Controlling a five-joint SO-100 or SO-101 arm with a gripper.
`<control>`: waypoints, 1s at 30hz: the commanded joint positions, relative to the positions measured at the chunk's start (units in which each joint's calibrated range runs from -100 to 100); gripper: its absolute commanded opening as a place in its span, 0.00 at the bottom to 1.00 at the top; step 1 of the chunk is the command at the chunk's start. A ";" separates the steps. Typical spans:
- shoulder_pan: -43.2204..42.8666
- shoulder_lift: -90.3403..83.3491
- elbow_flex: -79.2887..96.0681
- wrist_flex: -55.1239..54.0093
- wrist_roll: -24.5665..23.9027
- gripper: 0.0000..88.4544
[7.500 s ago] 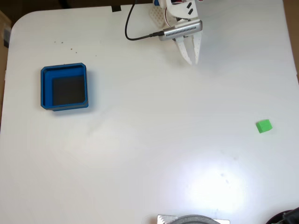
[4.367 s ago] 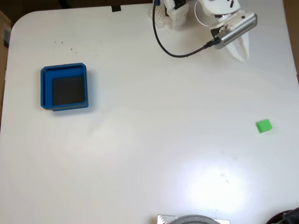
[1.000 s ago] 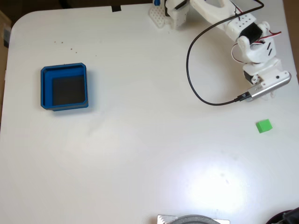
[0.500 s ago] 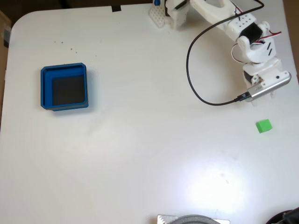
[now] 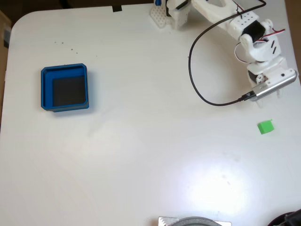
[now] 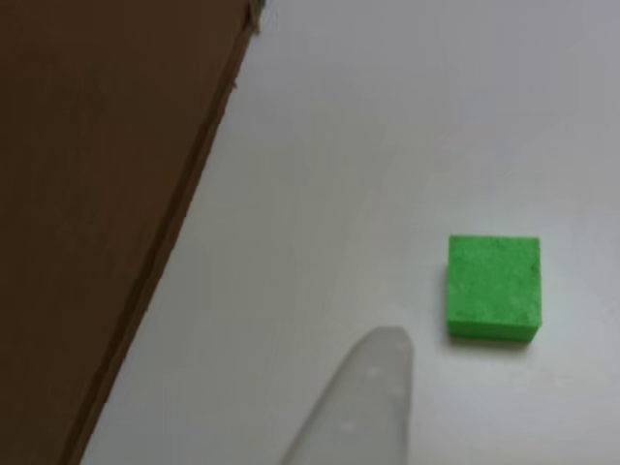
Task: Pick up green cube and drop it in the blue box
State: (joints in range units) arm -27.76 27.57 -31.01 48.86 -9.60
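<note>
The cube is lying free on the table near its right edge in the fixed view, well apart from the box at far left. The gripper is hanging above the table, short of it, not touching. Jaw state: part open; one fingertip is showing in the other view, just left of the cube. Risk: descending off-centre, a finger may be nudging the cube toward the table edge rather than straddling it.
</note>
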 commanded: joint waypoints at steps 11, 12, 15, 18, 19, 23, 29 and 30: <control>0.44 10.81 -16.39 -0.64 0.20 0.30; 0.44 11.81 -16.93 -0.64 0.20 0.30; 0.51 13.65 -18.36 -0.64 0.20 0.30; 0.51 14.49 -18.90 -0.64 0.20 0.30; 0.51 14.66 -18.99 -0.64 0.20 0.30; 0.66 15.16 -19.08 -0.64 0.20 0.30; 1.43 15.16 -19.08 -0.55 -0.20 0.30; 1.43 15.16 -19.08 -0.47 -0.20 0.30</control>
State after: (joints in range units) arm -27.05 43.86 -45.68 48.70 -9.65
